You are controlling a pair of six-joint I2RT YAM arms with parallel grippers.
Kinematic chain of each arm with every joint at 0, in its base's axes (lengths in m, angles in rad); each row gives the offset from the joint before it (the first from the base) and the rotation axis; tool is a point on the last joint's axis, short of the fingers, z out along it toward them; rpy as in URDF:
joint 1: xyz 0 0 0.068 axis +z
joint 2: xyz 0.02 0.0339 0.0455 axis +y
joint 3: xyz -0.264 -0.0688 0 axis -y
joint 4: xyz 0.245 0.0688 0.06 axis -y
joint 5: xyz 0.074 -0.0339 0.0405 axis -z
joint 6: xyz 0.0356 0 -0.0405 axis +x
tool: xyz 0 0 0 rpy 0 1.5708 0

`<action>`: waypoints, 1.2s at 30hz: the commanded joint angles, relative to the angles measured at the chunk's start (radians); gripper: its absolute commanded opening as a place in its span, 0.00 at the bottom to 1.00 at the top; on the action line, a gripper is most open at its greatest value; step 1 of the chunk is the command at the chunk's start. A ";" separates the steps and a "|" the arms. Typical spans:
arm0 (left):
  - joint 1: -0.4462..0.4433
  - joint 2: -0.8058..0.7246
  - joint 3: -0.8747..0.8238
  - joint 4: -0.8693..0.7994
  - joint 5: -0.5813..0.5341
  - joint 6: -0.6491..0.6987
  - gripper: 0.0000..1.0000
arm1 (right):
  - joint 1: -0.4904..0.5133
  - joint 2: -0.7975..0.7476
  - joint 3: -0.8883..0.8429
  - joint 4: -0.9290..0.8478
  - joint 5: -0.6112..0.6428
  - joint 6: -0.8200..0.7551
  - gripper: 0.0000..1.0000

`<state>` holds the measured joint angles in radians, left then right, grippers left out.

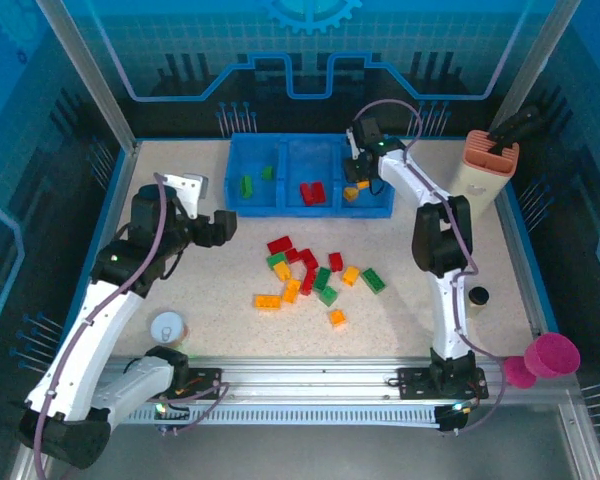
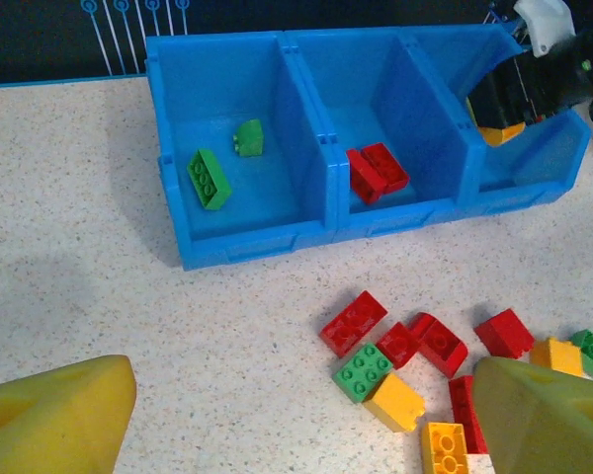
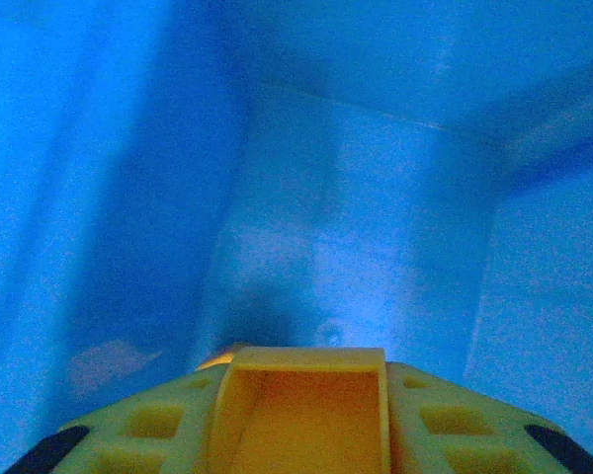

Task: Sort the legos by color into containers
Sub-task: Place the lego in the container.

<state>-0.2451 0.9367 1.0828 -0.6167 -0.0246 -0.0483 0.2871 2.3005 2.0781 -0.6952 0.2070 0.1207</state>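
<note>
The blue tray has three containers side by side. Two green legos lie in the left one and red legos in the middle one. My right gripper reaches down into the right container, shut on a yellow-orange lego with blue walls all around it. A loose pile of red, green and yellow legos lies on the table in front of the tray. My left gripper hovers open and empty by the pile's left side.
A tall beige-and-salmon holder stands at the back right beside the tray. A pink cup sits off the table's front right corner. A small white round cup is at the front left and a small black object at the right.
</note>
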 commanded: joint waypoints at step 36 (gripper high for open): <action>0.003 -0.032 0.005 0.015 0.088 0.068 0.93 | 0.106 -0.753 -0.744 0.008 -0.276 -0.466 0.66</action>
<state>-0.2451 0.9337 1.0855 -0.6155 0.0330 -0.0071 0.3630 1.5738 1.3838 -0.6022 -0.0307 -0.2466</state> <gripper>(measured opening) 0.924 0.660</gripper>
